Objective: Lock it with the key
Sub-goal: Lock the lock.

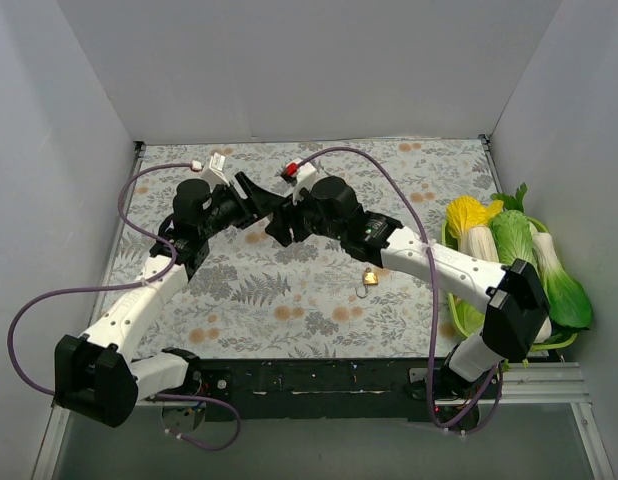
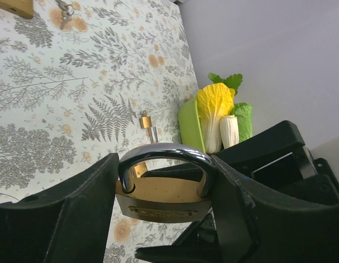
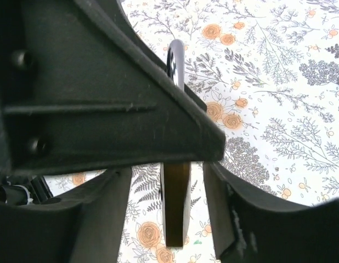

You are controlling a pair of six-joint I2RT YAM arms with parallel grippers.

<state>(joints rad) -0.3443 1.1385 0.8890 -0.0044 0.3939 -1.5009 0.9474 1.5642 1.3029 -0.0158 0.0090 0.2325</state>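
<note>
Both arms meet above the upper centre of the floral tablecloth (image 1: 289,300), seen from overhead. The left gripper (image 2: 163,175) is clenched on a large brass padlock (image 2: 161,200): in the left wrist view its two black fingers press against either side of the lock, whose steel shackle (image 2: 164,150) arches upward between them in the lower centre of the frame. In the right wrist view the same padlock appears edge-on, hanging in the lower middle, with the left arm's black finger crossing the upper left. The right gripper (image 3: 168,197) is released, with one finger on each side of the lock body and cloth visible in both gaps, so neither finger touches it. The key (image 2: 64,12) lies on the cloth at the upper left of the left wrist view, well apart from both grippers and just beside a second brass padlock (image 2: 13,6) cut off by the frame corner. A small brass padlock (image 2: 146,121) lies near the middle of that view, with a thin silver piece against it that is too small to identify. A green basket (image 2: 187,126) of leafy vegetables (image 2: 214,107) stands at the right.
</note>
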